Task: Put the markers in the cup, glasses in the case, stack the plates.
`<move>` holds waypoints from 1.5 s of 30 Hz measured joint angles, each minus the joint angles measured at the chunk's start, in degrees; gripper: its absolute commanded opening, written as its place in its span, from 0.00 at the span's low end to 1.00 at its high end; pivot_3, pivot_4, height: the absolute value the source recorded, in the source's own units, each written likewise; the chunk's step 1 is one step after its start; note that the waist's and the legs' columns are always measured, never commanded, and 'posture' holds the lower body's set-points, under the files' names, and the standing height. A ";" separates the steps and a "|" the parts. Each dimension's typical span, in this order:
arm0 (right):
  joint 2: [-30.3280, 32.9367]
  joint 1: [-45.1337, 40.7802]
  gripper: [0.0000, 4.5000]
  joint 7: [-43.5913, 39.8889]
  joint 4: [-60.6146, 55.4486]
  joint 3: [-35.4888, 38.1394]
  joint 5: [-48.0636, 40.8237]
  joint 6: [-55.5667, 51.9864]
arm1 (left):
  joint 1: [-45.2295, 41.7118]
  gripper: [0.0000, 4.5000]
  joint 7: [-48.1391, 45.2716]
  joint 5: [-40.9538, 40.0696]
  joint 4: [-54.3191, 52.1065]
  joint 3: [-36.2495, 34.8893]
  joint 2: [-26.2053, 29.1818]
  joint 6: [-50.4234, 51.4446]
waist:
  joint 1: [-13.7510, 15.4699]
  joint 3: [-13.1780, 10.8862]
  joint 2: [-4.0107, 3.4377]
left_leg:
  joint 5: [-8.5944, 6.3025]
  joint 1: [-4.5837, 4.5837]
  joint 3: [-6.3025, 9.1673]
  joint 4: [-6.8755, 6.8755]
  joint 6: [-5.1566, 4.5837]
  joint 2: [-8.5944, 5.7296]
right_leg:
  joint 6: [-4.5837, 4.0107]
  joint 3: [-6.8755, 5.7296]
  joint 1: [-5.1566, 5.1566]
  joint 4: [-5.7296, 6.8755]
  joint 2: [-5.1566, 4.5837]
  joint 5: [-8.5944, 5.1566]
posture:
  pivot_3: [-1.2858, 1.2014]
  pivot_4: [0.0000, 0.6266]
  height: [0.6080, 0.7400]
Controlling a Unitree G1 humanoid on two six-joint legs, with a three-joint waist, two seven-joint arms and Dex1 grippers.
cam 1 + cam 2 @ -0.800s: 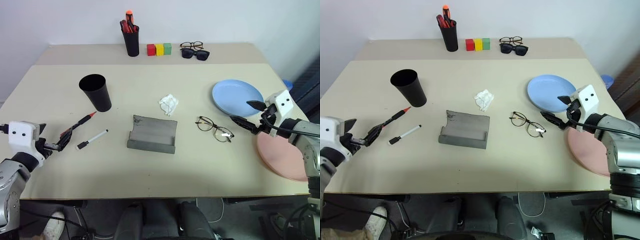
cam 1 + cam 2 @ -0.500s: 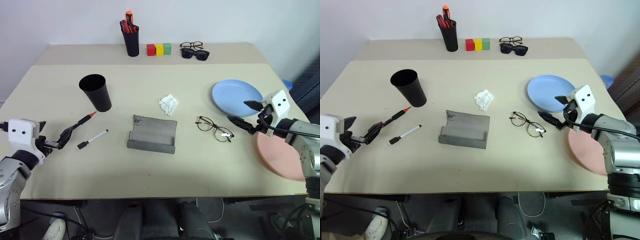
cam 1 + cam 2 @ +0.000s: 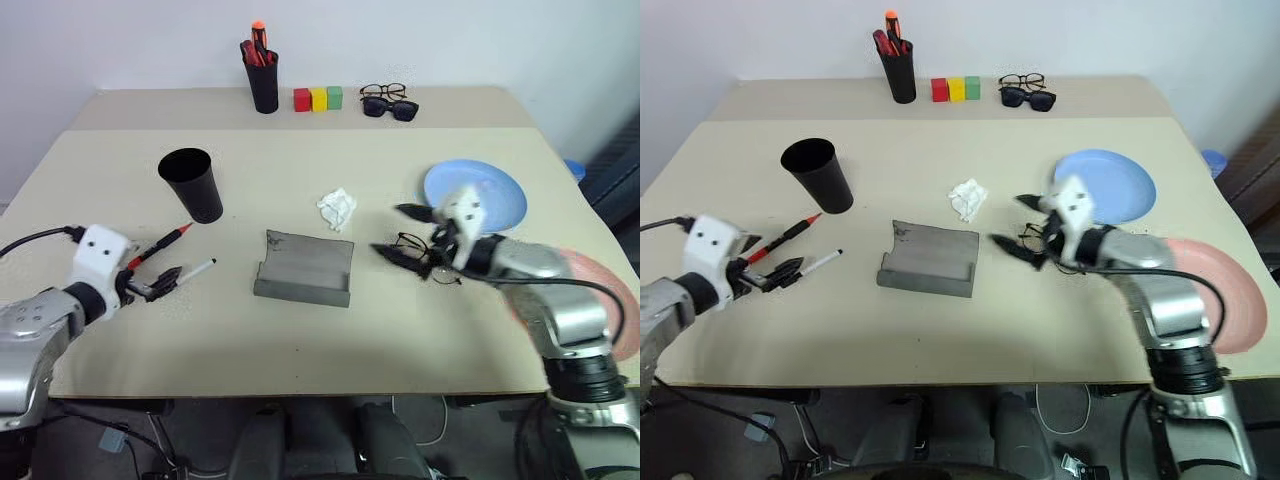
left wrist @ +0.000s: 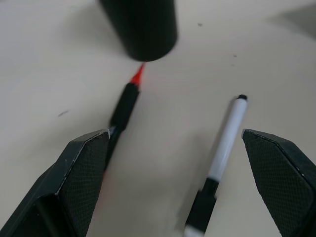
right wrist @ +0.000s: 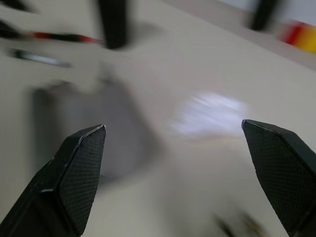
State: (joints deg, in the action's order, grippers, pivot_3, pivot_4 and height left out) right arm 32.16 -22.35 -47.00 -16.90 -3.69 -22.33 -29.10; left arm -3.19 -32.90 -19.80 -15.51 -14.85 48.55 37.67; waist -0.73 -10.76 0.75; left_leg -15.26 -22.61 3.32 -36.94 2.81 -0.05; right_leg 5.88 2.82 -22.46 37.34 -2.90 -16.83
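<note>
While blurred at the wrist, right gripper (image 3: 1023, 225) wide, empty, seemingly over glasses (image 3: 425, 250); left gripper (image 4: 173, 173) agape astride markers (image 4: 222, 148).

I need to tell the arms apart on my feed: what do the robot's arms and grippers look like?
Both arms are alike: silver-grey metal forearms, each ending in a white boxy wrist block with two small dark dots, and two black wedge-shaped fingers with a textured inner face. A thin black cable loops along each arm. The left gripper and the right gripper differ only by side.
</note>
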 measured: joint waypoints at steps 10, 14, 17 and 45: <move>-5.08 1.78 1.00 3.46 -6.34 -6.99 0.13 -2.52 | -13.31 0.79 -5.58 3.11 7.81 13.54 4.63 12.41 | -0.36 -0.01 0.01 | 0.00 -0.08 0.01 -0.05 0.00 -0.04 | -0.01 -0.01 -0.18 0.18 0.12 0.00 | 0.52 0.24 1.00; -6.17 2.15 1.00 4.22 -7.28 -7.65 0.11 -2.68 | -15.37 0.37 -7.09 3.15 8.01 15.81 4.59 14.22 | -0.34 -0.01 0.01 | 0.00 -0.08 0.00 -0.06 0.00 -0.04 | 0.00 0.00 -0.17 0.19 0.12 0.00 | 0.52 0.24 1.00; -6.29 2.18 1.00 4.51 -7.72 -8.09 0.11 -2.70 | -15.31 0.02 -7.80 3.17 7.71 16.32 4.58 14.11 | -0.38 -0.01 0.01 | 0.01 -0.06 0.01 -0.06 0.01 -0.03 | -0.01 0.00 -0.17 0.22 0.13 0.00 | 0.52 0.24 1.00; -24.35 -15.42 1.00 14.98 9.57 -9.00 6.65 6.97 | -35.34 0.01 21.96 9.20 21.12 -1.54 -24.17 -28.65 | -0.10 0.03 0.14 | 0.17 -0.74 0.04 -0.38 0.26 -0.17 | 0.06 0.00 -0.98 0.72 0.10 0.05 | 0.52 0.24 1.00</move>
State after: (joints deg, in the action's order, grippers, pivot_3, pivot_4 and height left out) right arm 7.81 -37.77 -32.02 -7.33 -12.69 -15.67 -22.13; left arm -38.53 -10.94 -10.60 5.61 -16.38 24.38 9.01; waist -0.83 -10.74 0.90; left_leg -15.09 -23.35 3.36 -37.31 3.07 -0.22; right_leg 5.94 2.83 -23.44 38.05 -2.80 -16.78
